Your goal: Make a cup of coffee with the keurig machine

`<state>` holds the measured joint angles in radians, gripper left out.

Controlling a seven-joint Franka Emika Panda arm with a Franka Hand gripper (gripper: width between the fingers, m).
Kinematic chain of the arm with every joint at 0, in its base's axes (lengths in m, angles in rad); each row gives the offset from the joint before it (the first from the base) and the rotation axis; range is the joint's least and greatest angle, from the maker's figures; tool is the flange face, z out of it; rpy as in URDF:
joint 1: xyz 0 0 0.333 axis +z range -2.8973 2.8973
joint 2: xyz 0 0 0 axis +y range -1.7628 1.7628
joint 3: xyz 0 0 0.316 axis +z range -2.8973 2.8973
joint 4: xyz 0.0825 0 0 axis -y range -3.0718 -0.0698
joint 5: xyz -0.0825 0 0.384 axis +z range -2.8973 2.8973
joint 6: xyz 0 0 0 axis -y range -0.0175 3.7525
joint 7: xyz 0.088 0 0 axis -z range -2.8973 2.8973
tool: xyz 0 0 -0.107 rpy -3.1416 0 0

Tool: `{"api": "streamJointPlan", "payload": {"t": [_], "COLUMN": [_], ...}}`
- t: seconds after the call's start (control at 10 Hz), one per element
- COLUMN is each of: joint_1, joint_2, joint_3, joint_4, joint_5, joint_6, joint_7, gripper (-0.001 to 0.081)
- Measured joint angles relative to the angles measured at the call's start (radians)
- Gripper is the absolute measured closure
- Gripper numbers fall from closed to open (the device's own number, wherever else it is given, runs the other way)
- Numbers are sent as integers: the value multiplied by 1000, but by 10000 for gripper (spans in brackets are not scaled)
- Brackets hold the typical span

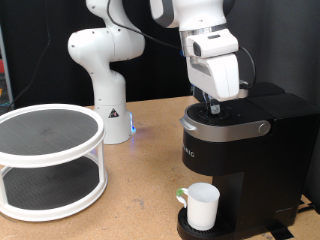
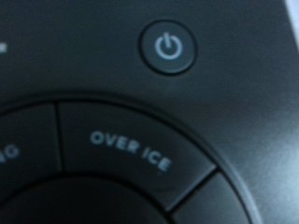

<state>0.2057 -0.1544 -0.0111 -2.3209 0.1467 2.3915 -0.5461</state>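
The keurig machine (image 1: pixel 240 140) stands at the exterior view's right, black and boxy with a silver-grey curved handle (image 1: pixel 235 127). The cup (image 1: pixel 203 206), a small white mug, stands upright on the round drip tray (image 1: pixel 185 228) under the brew head. My gripper (image 1: pixel 210 104) is right down on the machine's top, its fingertips at the button panel behind the handle. The wrist view shows no fingers, only the panel very close: a round power button (image 2: pixel 168 47) and an "OVER ICE" button (image 2: pixel 131 151) on a ring of buttons.
A white two-tier round rack (image 1: pixel 50 160) with dark mesh shelves stands at the exterior view's left. The arm's white base (image 1: pixel 100 75) rises at the back of the wooden table. A small green spot (image 1: pixel 182 195) shows on the cup's handle.
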Motion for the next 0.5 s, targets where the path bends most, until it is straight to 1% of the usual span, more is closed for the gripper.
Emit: {"api": "streamJointPlan", "payload": {"t": [0.2,0.5], "joint_1": [-1,-3], "joint_2": [9,63], "joint_3": [-2,-12], "joint_4": [23,110], "joint_5": [0,0], "joint_6": [-65,-200], "joint_7": [26,84], "gripper": [802,802]}}
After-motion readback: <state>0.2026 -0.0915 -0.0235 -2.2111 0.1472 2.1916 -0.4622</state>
